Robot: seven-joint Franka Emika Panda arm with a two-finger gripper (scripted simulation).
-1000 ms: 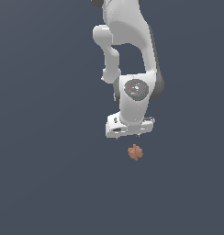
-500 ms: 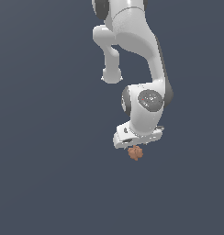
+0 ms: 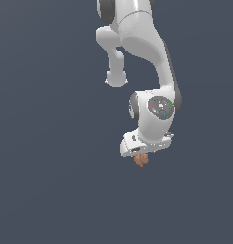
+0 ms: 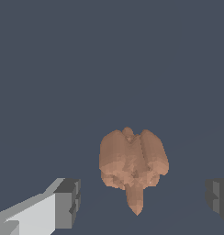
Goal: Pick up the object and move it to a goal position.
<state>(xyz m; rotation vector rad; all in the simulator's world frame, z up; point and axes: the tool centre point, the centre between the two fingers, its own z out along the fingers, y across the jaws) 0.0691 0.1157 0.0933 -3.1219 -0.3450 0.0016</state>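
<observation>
The small orange-brown, lumpy object (image 3: 141,160) is being taken as the landmark here. It is made up of two rounded lobes, a little knob between them and a narrow tapering stub at the opposite end, as is being shown in the wrist view (image 4: 132,167). It is lying on a plain dark blue-grey surface (image 3: 51,181); whether that is a desk cannot be told.

The white claw (image 3: 143,151) of the white jointed robot arm (image 3: 147,52) is being held directly over the object, with the object partly covered by it in the exterior view. In the wrist view the claw (image 4: 141,199) is being kept wide: one grey-tipped finger (image 4: 68,202) is seen on one side of the object and the other (image 4: 218,196) on the opposite side, clear gaps being left on both sides. Nothing is being gripped, and the object is not being touched by either finger.
</observation>
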